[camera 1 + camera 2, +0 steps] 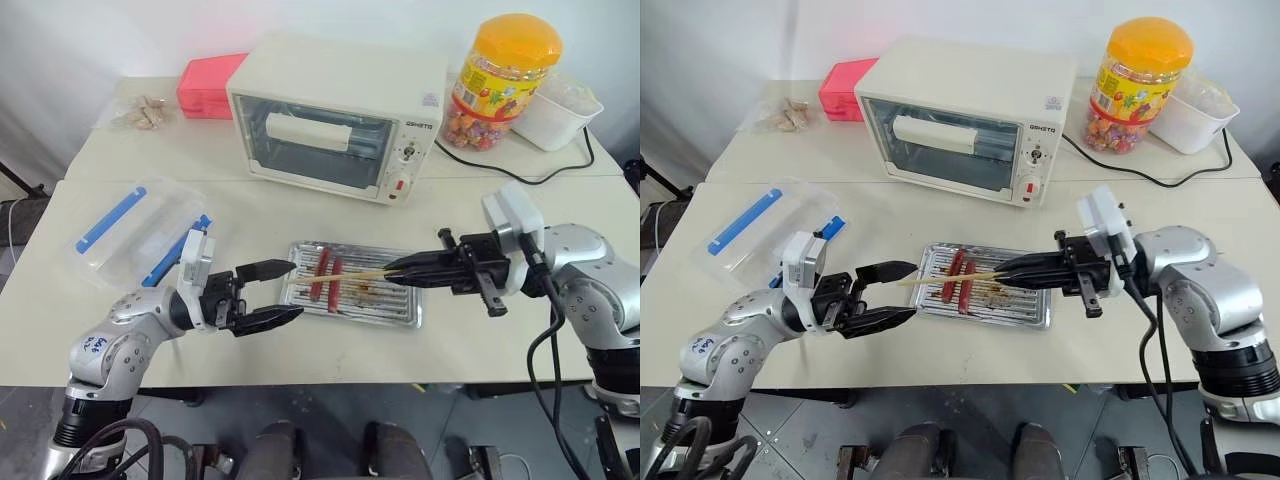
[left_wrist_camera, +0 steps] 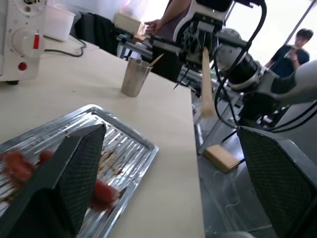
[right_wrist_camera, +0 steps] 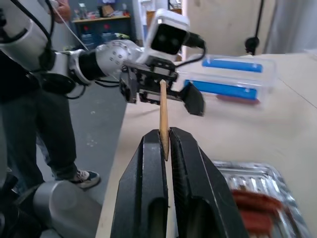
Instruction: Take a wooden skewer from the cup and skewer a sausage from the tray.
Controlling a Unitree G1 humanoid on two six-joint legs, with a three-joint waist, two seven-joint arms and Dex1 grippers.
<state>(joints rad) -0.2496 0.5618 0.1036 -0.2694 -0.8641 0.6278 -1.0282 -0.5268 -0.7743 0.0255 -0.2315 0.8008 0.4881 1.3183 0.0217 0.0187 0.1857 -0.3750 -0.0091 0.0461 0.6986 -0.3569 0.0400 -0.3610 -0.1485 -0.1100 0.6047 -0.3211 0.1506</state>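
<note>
From my remote station, left to right: my left hand [image 1: 282,293] hovers just left of the tray [image 1: 400,312] with its two black fingers spread wide and nothing between them. The tray, a shallow silver pan with a ridged, grease-stained bottom, sits on the counter [image 1: 300,220] in front of the toaster oven [image 1: 335,115]; two thin dark-red sausages lie side by side at its left end, the sausage [image 1: 320,275] nearest my left hand lying crosswise. The wooden skewer [image 1: 355,275], a thin pale stick, runs level over the tray, its tip pointing toward my left hand. My right hand [image 1: 395,268] is clamped on the skewer's other end. The cup [image 2: 134,78], grey and cylindrical, stands on the counter beyond the tray in the left wrist view.
</note>
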